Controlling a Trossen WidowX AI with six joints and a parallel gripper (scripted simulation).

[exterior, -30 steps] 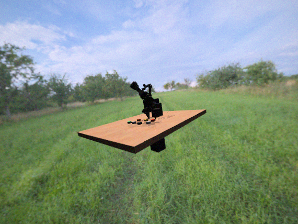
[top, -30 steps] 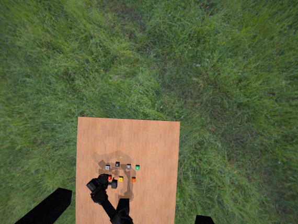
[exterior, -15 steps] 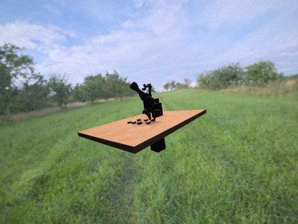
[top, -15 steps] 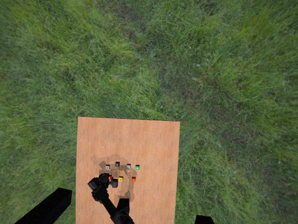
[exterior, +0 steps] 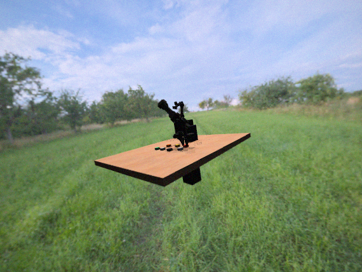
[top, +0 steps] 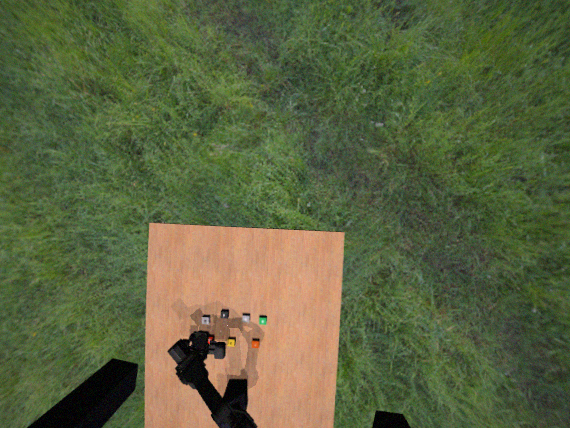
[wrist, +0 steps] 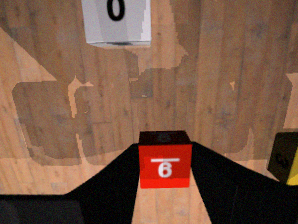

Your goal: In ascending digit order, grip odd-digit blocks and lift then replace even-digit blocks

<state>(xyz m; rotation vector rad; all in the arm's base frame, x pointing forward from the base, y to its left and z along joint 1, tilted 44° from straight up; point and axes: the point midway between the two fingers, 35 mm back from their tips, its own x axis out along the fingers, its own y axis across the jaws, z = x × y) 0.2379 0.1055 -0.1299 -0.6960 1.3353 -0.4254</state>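
The gripper (top: 205, 341) (exterior: 184, 145) (wrist: 165, 145) is shut on the red block (top: 211, 339) (exterior: 185, 145) (wrist: 165, 181), one finger against each side. In the wrist view its digit reads like a 6 below a white bar, so an underlined 9 seen upside down. The block appears at table level; a small gap beneath it cannot be ruled out. A white block (top: 206, 320) (wrist: 117, 30) showing 0 stands beyond it. A yellow block (top: 231, 343) (exterior: 177, 145) (wrist: 294, 172) with a 3 on its dark side stands to the right, apart from the fingers.
A black block (top: 225, 314) (exterior: 169, 149), a grey block (top: 246, 318) (exterior: 162, 149) and a green block (top: 263, 320) (exterior: 157, 148) stand in the far row. An orange block (top: 255, 344) (exterior: 168, 145) stands right of the yellow one. Their digits are too small to read.
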